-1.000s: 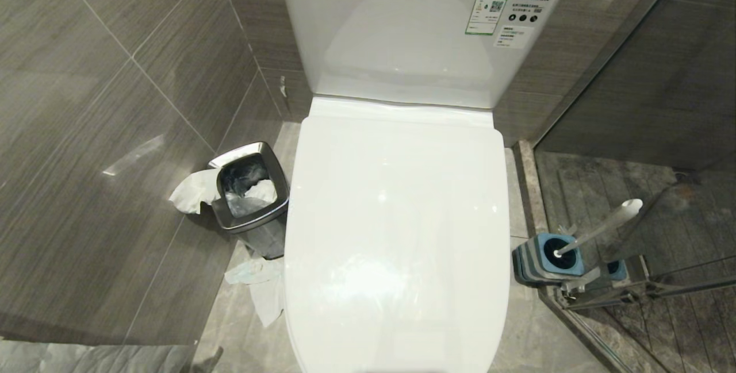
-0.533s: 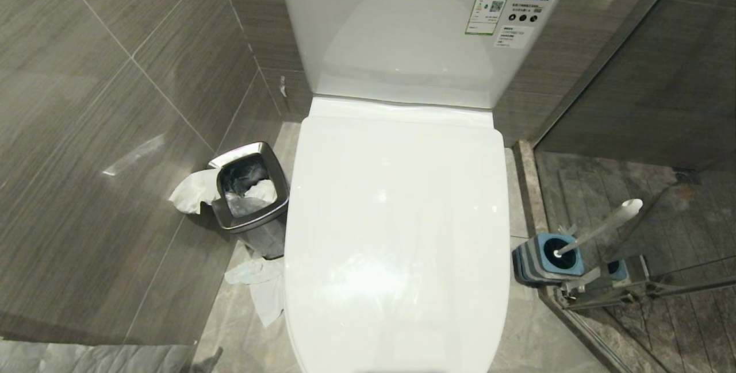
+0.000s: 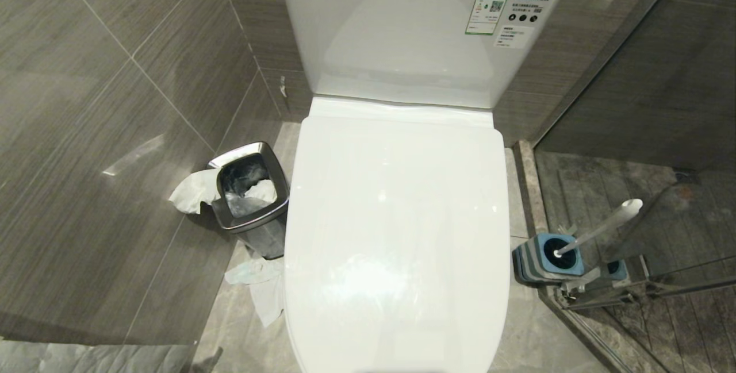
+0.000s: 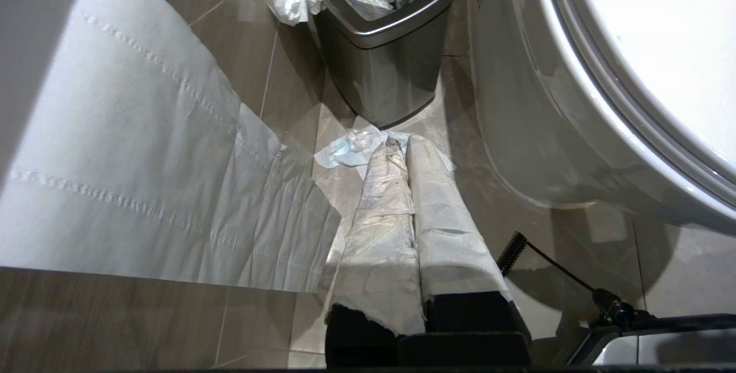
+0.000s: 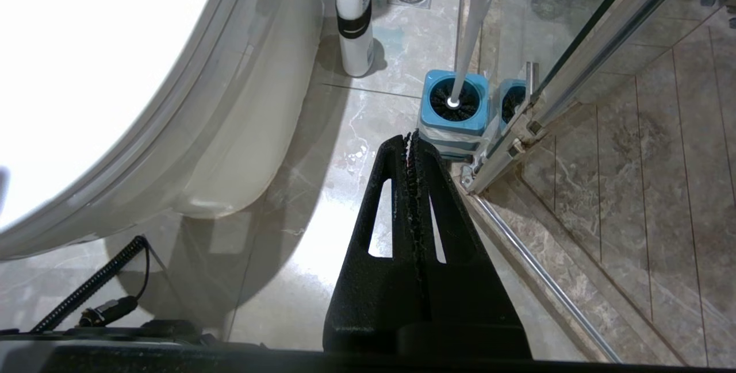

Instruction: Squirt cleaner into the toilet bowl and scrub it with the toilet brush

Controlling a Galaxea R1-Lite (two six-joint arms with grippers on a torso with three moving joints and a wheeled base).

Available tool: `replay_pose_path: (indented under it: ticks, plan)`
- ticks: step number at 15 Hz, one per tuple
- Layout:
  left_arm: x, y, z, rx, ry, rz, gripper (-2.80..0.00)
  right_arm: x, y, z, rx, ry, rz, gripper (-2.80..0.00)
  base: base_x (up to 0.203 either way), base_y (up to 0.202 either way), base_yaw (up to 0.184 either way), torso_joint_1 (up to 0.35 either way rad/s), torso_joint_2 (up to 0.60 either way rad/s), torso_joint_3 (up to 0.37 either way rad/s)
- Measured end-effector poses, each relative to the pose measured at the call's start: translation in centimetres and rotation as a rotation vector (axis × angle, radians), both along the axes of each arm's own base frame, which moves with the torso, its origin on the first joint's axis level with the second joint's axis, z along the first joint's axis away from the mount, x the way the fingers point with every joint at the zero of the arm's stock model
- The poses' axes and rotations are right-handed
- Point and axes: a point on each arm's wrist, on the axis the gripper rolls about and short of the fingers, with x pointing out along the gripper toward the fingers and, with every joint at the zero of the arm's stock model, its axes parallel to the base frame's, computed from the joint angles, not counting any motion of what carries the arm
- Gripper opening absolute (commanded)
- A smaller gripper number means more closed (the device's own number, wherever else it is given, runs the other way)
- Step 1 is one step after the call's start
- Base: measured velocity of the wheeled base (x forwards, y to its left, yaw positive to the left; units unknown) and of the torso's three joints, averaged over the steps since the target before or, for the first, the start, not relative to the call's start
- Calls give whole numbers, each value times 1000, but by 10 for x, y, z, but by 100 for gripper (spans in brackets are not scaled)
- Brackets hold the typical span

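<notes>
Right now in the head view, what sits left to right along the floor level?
Tissue → waste bin → toilet lid → brush holder → toilet brush handle.

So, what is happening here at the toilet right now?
Nothing is being handled yet. The toilet lid is down, so the bowl is covered. The toilet brush stands in its blue holder on the floor to the toilet's right, and a white spray bottle stands on the floor near it. The left gripper, wrapped in paper, hangs low near the waste bin; the right gripper hangs near the brush holder. Both have their jaws shut and hold nothing.
</notes>
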Motion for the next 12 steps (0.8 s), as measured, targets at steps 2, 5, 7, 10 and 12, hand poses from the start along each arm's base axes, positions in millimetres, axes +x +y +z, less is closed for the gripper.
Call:
replay_pose_path:
  ticks: [2,5,7,10,12]
  plan:
    - [0,0,0,-1,0,5,-280,0,0,0,0,0,0,-280,0,0,0,0,0,0]
    - [0,0,0,-23,-1,11,-280,0,0,0,0,0,0,-280,0,0,0,0,0,0]
    - [0,0,0,-44,-1,14,-280,0,0,0,0,0,0,-280,0,0,0,0,0,0]
    - [0,0,1,-45,-4,14,-280,0,0,0,0,0,0,-280,0,0,0,0,0,0]
    - [0,0,1,-8,-5,6,-280,0,0,0,0,0,0,-280,0,0,0,0,0,0]
